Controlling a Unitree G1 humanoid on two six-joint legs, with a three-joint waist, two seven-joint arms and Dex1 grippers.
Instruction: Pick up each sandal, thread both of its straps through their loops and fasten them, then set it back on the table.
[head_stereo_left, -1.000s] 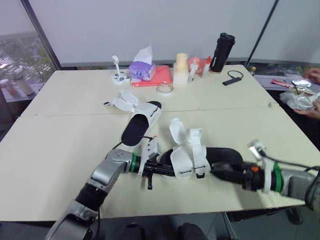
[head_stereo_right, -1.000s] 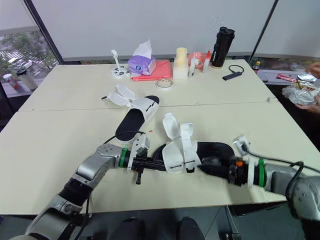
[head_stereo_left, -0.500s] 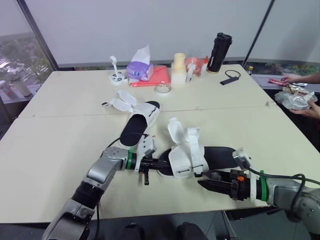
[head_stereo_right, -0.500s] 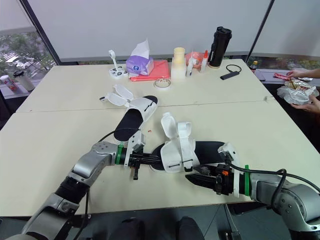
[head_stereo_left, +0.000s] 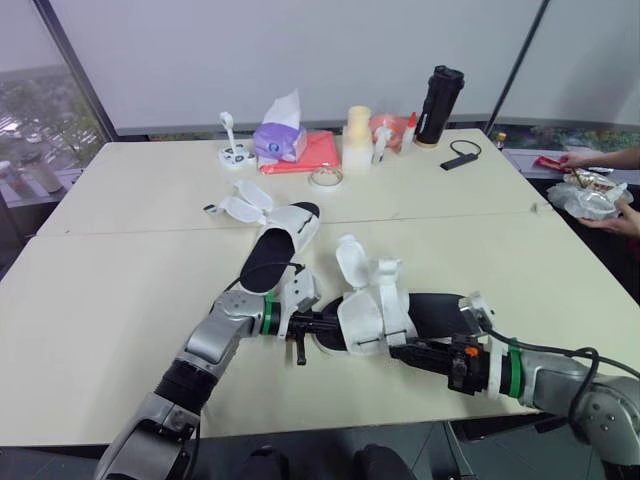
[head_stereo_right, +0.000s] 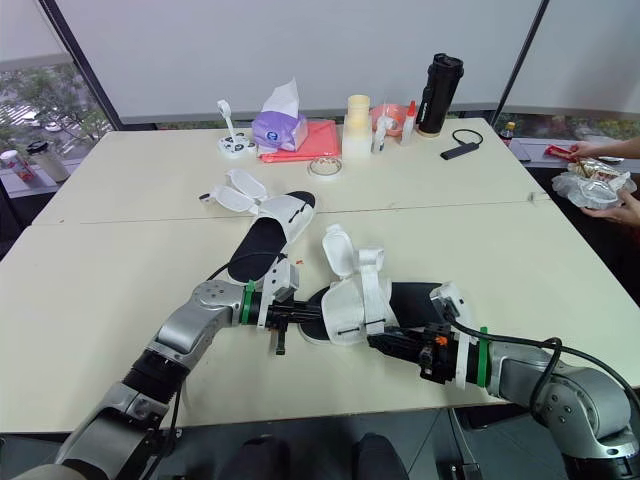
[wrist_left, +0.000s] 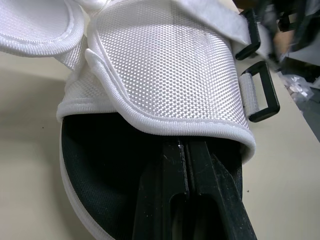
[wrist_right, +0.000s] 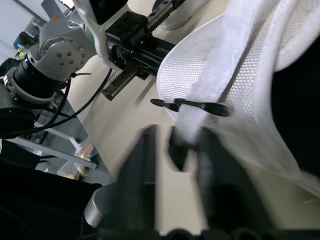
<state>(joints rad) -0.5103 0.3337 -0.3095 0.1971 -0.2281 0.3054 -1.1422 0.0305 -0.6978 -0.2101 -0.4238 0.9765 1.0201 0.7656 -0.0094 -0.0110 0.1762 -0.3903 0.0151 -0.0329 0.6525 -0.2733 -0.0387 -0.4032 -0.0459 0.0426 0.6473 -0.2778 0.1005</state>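
White mesh flaps on the near sandal (head_stereo_left: 385, 310) stand open and upturned, but one of its straps appears to have gone through a loop; the other black loop (wrist_left: 260, 97) along its side is empty. That sandal lies on the table (head_stereo_left: 120, 260), not lifted. The left tool (wrist_left: 186, 147) comes in at the near sandal's toe end with its two fingers pressed together. They are slid under the mesh upper and lie on the black footbed, with nothing visible pinched between them. The right tool (wrist_right: 176, 145) sits low at the near sandal's loop side, its fingers parted by a moderate gap. A loop and a strap end lie close to its tips, but whether they touch cannot be told. The far sandal (head_stereo_left: 278, 245), just beyond the near sandal's toe end, lies flat with its own flaps (head_stereo_left: 243, 203) splayed open and the left tool close beside it. As I judge it, the task is barely begun: the first sandal has only one strap through its loop, still to be pulled. All the straps but that one are unthreaded, none is fastened, and each sandal has yet to be set back down.
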